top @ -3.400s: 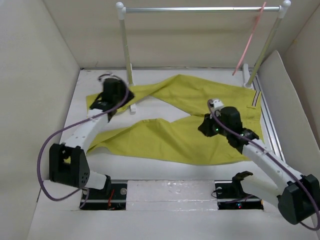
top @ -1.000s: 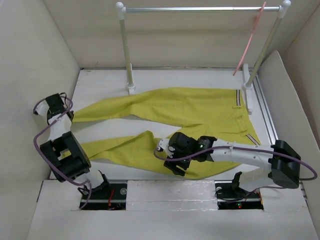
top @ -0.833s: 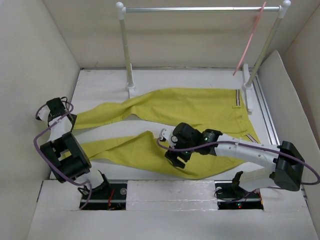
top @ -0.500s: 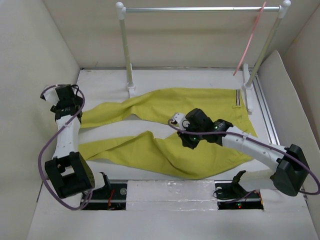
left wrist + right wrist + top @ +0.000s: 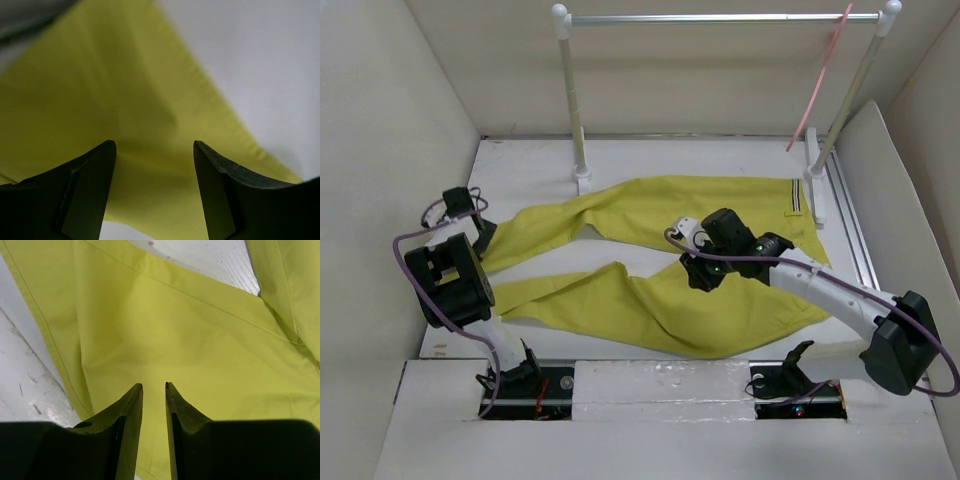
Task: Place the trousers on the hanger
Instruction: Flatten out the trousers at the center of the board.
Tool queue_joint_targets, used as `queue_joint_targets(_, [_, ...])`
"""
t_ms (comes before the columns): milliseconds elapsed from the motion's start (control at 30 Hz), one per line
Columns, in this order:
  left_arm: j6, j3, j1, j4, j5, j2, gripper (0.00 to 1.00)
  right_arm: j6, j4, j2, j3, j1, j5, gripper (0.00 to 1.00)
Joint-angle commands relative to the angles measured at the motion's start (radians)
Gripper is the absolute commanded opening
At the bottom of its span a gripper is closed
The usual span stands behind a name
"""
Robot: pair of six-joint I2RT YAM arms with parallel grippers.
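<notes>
The mustard yellow-green trousers (image 5: 720, 215) lie flat on the table with both legs running left and the striped waistband (image 5: 796, 196) at the right. The pink hanger (image 5: 820, 75) hangs from the rack rail at the top right, far from both arms. My left gripper (image 5: 478, 232) is at the far leg's cuff; in the left wrist view it (image 5: 155, 150) is open over the yellow cloth (image 5: 100, 90), with nothing between its fingers. My right gripper (image 5: 702, 272) hovers over the crotch area; in the right wrist view it (image 5: 154, 386) has a narrow gap and is empty above the cloth (image 5: 200, 325).
A rack with white posts (image 5: 572, 95) and a metal rail (image 5: 720, 17) stands at the back of the table. Beige walls close in the left, back and right. A metal track (image 5: 855, 235) runs along the right edge.
My right gripper has moved from the near leg's front edge back toward the crotch. My left arm has swung left from over the far leg to its cuff.
</notes>
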Motion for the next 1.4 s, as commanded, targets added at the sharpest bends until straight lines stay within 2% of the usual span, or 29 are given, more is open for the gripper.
queue_joint_targets(0, [-0.096, -0.182, 0.0, 0.049, 0.055, -0.135, 0.59, -0.009, 0.009, -0.024, 0.017, -0.015, -0.011, 0.31])
queue_joint_targets(100, [-0.082, -0.288, 0.0, 0.126, 0.06, -0.19, 0.62, -0.018, 0.025, -0.01, 0.012, -0.027, -0.047, 0.31])
queue_joint_targets(400, [-0.01, -0.205, 0.0, 0.169, -0.034, -0.277, 0.66, -0.032, 0.045, 0.044, 0.02, -0.027, -0.068, 0.33])
queue_joint_targets(600, [-0.009, -0.018, -0.013, 0.039, -0.054, -0.037, 0.66, -0.03, 0.06, 0.052, 0.011, -0.027, -0.067, 0.37])
queue_joint_targets(733, [0.01, 0.019, -0.053, 0.028, -0.078, 0.064, 0.66, -0.027, 0.064, 0.056, 0.011, -0.027, -0.073, 0.48])
queue_joint_targets(800, [0.016, 0.031, -0.053, 0.047, -0.048, 0.088, 0.64, -0.018, 0.068, 0.055, 0.009, -0.027, -0.073, 0.54])
queue_joint_targets(867, [0.03, 0.057, -0.053, 0.049, -0.022, 0.13, 0.61, -0.006, 0.074, 0.049, 0.001, -0.036, -0.041, 0.58])
queue_joint_targets(900, [0.034, 0.066, -0.062, 0.048, -0.017, 0.146, 0.51, -0.001, 0.077, 0.036, -0.005, -0.053, -0.03, 0.6])
queue_joint_targets(933, [0.042, 0.077, -0.062, 0.049, -0.01, 0.173, 0.36, 0.01, 0.086, 0.03, -0.009, -0.067, -0.024, 0.61])
queue_joint_targets(1000, [0.06, 0.121, -0.074, 0.058, -0.008, 0.204, 0.0, 0.019, 0.094, 0.018, -0.015, -0.137, -0.024, 0.61])
queue_joint_targets(1133, [0.063, 0.313, -0.083, 0.014, -0.016, 0.353, 0.0, 0.084, 0.13, -0.016, -0.009, -0.289, 0.011, 0.58])
queue_joint_targets(1167, [0.067, 0.423, -0.106, -0.01, -0.028, 0.379, 0.0, 0.103, 0.143, -0.027, -0.012, -0.326, 0.025, 0.57])
queue_joint_targets(1233, [0.086, 0.558, -0.126, -0.055, -0.066, 0.481, 0.0, 0.151, 0.201, -0.053, -0.034, -0.459, 0.028, 0.5])
queue_joint_targets(1267, [0.096, 0.699, -0.147, -0.107, -0.097, 0.511, 0.0, 0.19, 0.222, -0.057, -0.041, -0.507, 0.021, 0.47])
queue_joint_targets(1367, [0.125, 0.912, -0.168, -0.162, -0.109, 0.62, 0.0, 0.252, 0.288, -0.048, -0.064, -0.694, 0.011, 0.29])
